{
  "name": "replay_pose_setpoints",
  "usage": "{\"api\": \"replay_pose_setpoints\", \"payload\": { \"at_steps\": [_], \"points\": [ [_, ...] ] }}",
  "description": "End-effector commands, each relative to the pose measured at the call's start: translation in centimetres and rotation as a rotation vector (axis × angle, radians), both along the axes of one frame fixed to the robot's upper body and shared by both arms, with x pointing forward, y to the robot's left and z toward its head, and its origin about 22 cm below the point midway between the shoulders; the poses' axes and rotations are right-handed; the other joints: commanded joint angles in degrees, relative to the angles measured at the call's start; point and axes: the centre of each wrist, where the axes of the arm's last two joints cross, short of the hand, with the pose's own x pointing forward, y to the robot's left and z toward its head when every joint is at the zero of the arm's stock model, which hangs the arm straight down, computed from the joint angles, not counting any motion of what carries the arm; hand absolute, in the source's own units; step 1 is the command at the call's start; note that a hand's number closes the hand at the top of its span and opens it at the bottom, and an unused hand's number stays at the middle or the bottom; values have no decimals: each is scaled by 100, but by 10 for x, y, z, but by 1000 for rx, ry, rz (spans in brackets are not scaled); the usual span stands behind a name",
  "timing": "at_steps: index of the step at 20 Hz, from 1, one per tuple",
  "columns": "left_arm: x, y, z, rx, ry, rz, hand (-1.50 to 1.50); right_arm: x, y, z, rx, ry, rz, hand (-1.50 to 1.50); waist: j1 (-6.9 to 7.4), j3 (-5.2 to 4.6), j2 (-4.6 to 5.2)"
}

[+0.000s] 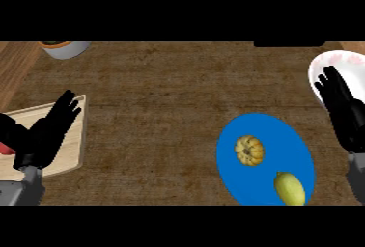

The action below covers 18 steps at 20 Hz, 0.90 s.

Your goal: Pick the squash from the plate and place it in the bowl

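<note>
A blue plate (264,132) lies on the counter at the lower right. On it sit an orange, ribbed squash (249,150) near the plate's middle and a yellow lemon (290,188) at its lower edge. A white bowl (343,61) stands at the right edge, above the plate. My right hand (345,112) is open with straight fingers pointing up, just right of the plate and partly in front of the bowl. It touches neither fruit. My left hand (49,130) is open at the far left, over a wooden board, holding nothing.
A light wooden cutting board (68,154) lies at the left under my left hand, with a red thing at its left edge. A grey pot (65,48) stands at the top left. A dark object (288,44) shows at the top edge.
</note>
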Motion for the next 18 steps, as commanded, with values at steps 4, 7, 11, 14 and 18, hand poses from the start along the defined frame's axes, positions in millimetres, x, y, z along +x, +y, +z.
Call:
{"api": "replay_pose_setpoints", "payload": {
  "at_steps": [4,7,11,14,18],
  "points": [
    [22,-15,48,189,-237,-69,0,14,74,14,-227,160,656,150,650,-196,133],
    [24,-20,50,212,-256,-89,0,30,55,96,-736,-103,626,150,744,-292,-122],
    [34,-40,55,268,-331,-43,0,61,76,73,-544,9,970,-150,447,-186,182],
    [38,-50,58,281,-329,-33,0,66,85,101,-648,-38,1183,-150,309,-188,136],
    [34,-53,45,326,-329,0,0,80,93,142,-869,-70,1278,-150,267,-195,116]
  ]
}}
